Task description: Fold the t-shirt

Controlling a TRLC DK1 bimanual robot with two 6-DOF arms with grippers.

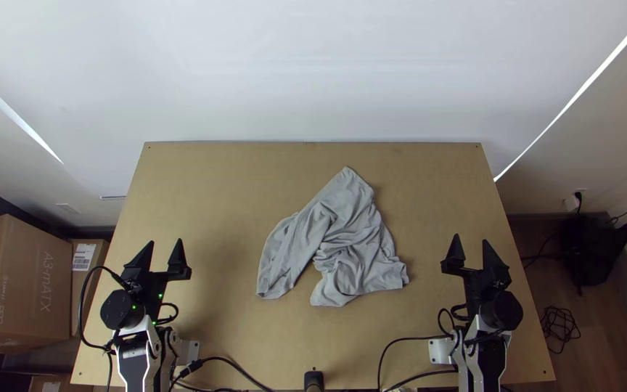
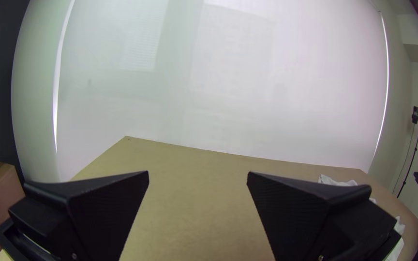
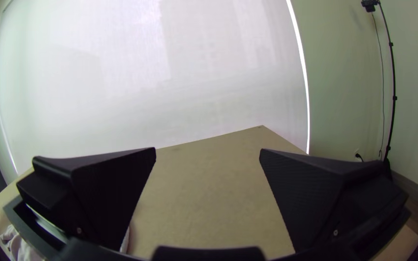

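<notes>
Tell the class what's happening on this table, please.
Nothing is being handled just now. A grey T-shirt lies bunched and wrinkled near the middle of the wooden table, not yet folded. The left pincer and right pincer are open and empty, one on each side of it.

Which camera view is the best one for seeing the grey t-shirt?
The top view: the t-shirt lies bunched on the table, with its whole outline seen from above. The left and right wrist views each show small pale portions of it, partly hidden behind one open jaw.
</notes>
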